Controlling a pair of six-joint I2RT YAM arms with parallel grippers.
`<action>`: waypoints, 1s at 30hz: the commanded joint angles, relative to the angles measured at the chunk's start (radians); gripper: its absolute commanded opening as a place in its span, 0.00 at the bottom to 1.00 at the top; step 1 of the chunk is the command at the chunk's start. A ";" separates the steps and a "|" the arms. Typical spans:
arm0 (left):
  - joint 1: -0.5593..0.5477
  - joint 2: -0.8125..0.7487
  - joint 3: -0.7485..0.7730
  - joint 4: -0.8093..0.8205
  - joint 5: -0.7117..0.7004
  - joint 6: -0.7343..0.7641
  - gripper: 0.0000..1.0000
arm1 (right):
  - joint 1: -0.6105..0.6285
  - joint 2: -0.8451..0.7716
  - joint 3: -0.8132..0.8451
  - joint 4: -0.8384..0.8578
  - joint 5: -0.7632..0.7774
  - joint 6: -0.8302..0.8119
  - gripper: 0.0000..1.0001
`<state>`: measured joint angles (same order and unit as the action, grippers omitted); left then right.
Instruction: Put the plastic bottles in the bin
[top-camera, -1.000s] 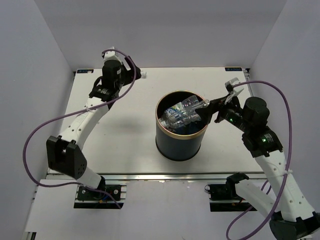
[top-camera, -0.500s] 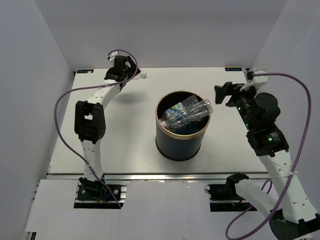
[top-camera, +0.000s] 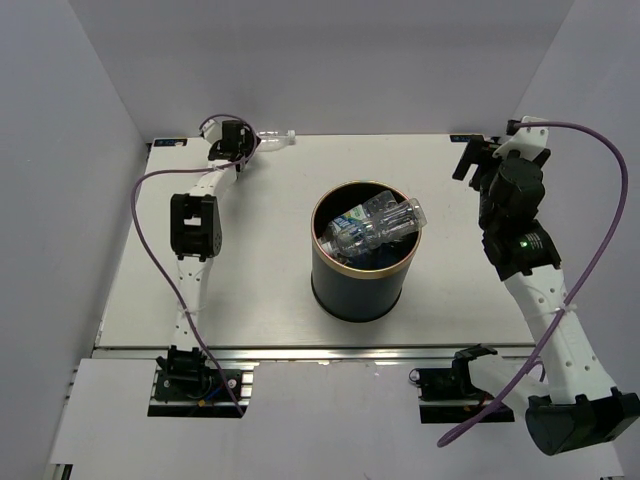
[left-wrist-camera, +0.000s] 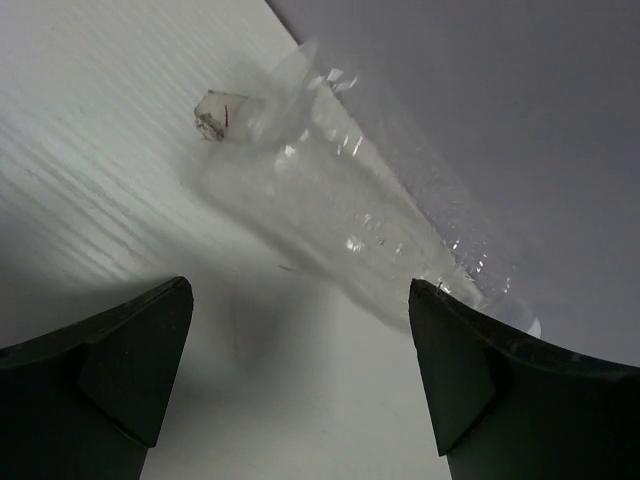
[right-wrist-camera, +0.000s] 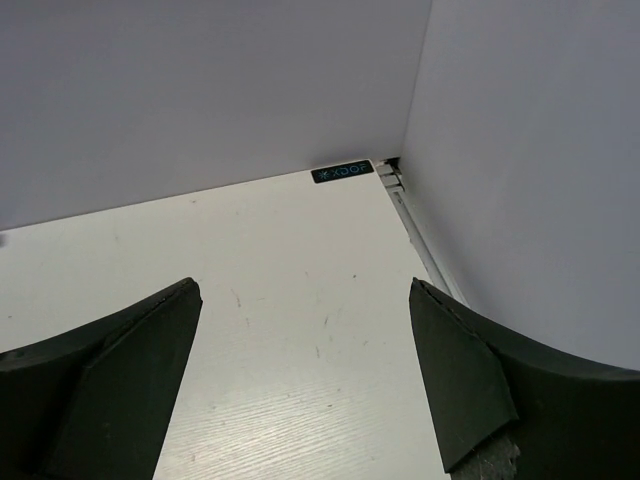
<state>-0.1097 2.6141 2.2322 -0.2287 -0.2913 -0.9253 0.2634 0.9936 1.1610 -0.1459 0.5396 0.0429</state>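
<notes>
A: Where is the bin (top-camera: 362, 285) standing?
B: Between the grippers, well apart from both, with bottles (top-camera: 375, 228) heaping inside.
A: And the clear bottle (left-wrist-camera: 350, 200)?
B: Lying just ahead of the left gripper (left-wrist-camera: 300, 288), whose jaws are gaping without touching it; the right gripper (right-wrist-camera: 305, 300) is gaping too, over the table (right-wrist-camera: 280, 260).

Bright, even light, soft shadows beside the bin (top-camera: 362, 285); the left-wrist-view bottle (left-wrist-camera: 340, 220) looks blurred
</notes>
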 joint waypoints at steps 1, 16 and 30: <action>0.013 -0.002 0.038 0.084 -0.014 -0.037 0.98 | -0.033 -0.001 -0.004 0.085 -0.009 -0.012 0.89; 0.045 0.245 0.228 0.301 -0.002 -0.204 0.98 | -0.130 0.057 -0.029 0.115 -0.046 -0.014 0.89; 0.051 0.180 0.155 0.463 -0.006 -0.228 0.33 | -0.135 0.031 -0.061 0.172 -0.061 -0.032 0.89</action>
<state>-0.0647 2.8777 2.4432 0.2199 -0.2993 -1.2053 0.1318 1.0527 1.1057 -0.0532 0.4782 0.0185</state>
